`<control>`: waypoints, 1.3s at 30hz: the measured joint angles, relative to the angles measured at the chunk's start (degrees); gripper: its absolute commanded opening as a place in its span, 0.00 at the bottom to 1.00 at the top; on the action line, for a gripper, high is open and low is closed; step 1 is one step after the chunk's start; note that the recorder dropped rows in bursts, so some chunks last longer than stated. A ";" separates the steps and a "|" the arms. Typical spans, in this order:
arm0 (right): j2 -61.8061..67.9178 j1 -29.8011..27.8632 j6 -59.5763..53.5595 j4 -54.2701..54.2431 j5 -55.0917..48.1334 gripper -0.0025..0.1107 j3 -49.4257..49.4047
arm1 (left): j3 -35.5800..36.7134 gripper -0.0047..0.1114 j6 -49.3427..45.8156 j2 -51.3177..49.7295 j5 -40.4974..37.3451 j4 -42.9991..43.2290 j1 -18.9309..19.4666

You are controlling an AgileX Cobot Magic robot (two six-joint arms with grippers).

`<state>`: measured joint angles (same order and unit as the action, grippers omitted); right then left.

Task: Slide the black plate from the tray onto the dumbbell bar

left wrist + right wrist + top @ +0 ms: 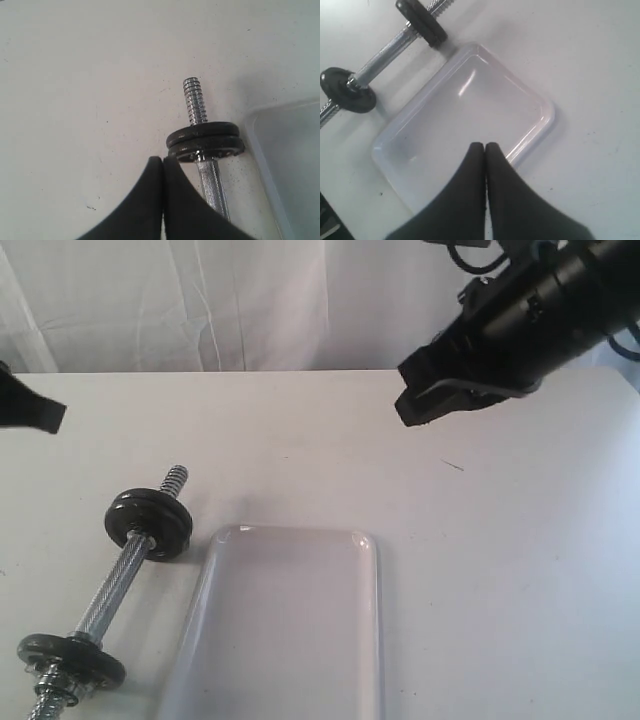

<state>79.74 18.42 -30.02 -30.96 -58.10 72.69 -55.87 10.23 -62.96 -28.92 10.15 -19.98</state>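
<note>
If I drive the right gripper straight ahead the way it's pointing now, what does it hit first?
Most likely the long glossy white plastic tray: the shut right gripper points down into it near one rim, with nothing in between. Its height above the tray is unclear.

Dumbbell bar just left of tray, both on table, black plate seemingly on bar

Black plate on bar beside tray

The tray is glossy plastic, the dumbbell bar shiny knurled metal, the black plate matte.
</note>
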 measured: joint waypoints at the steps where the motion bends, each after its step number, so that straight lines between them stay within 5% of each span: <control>1: -1.92 0.00 0.00 0.00 2.35 0.02 -2.47 | 2.01 0.04 0.00 2.08 0.60 0.09 0.00; 11: -23.20 0.00 -2.21 -0.11 15.91 0.02 -20.69 | 18.58 0.04 0.00 21.70 1.42 4.64 0.00; 32: -35.97 0.00 -0.85 1.51 9.38 0.02 -26.49 | 19.50 0.04 0.00 26.29 -3.58 5.75 0.00; 39: -47.33 0.00 3.01 4.00 31.02 0.02 -41.73 | 19.50 0.04 0.00 26.29 -3.58 5.83 0.00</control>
<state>32.40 18.42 -27.00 -26.96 -27.08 30.96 -36.37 10.23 -36.67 -32.50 15.99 -19.98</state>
